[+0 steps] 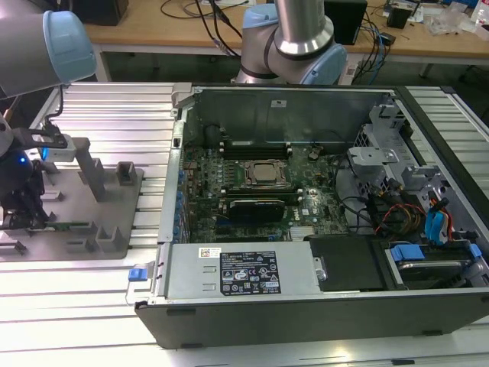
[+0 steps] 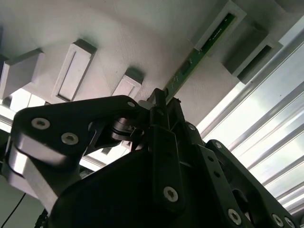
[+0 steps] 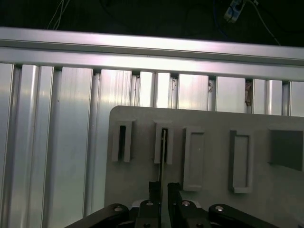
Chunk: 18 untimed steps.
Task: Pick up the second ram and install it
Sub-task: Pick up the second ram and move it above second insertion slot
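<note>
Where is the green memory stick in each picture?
Exterior view: memory stick in the grey holder, the exterior view's left.
Second wrist view: stretching from the gripper across the holder.
First wrist view: edge-on in the holder, ahead of the gripper.
Shared landmark: grey holder.

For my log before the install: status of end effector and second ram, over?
End effector at second ram. Ram on edge in gray fixture slot. Nothing seen in the way.

green second ram point(image 2: 192, 59), black hand point(image 2: 165, 99), grey holder plate point(image 3: 213, 118), ribbed silver table point(image 3: 57, 142)
</note>
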Each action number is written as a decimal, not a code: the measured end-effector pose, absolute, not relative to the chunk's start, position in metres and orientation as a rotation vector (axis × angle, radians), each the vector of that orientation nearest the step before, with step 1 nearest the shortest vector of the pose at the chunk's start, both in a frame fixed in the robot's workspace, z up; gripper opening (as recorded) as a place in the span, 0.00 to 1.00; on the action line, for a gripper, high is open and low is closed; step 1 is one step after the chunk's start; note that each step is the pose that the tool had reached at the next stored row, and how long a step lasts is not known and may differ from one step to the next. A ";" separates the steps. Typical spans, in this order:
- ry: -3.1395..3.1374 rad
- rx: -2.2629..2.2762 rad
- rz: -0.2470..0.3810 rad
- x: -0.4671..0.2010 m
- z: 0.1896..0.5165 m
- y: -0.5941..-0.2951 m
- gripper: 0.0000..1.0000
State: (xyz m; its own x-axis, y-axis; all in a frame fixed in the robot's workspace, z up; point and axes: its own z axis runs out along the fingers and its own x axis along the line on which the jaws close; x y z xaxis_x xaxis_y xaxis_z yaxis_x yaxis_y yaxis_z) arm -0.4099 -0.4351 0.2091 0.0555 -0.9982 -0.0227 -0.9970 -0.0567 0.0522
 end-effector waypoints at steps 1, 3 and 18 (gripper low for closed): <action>-2.142 2.266 -0.082 -0.410 0.209 -0.435 0.19; -2.148 2.260 -0.082 -0.410 0.209 -0.435 0.19; -2.158 2.251 -0.082 -0.409 0.209 -0.435 0.09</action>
State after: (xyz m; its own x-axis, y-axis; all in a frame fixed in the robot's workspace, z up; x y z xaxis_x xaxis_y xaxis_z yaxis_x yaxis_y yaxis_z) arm -0.4095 -0.4352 0.2090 0.0418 -0.9989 -0.0226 -0.9977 -0.0429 0.0522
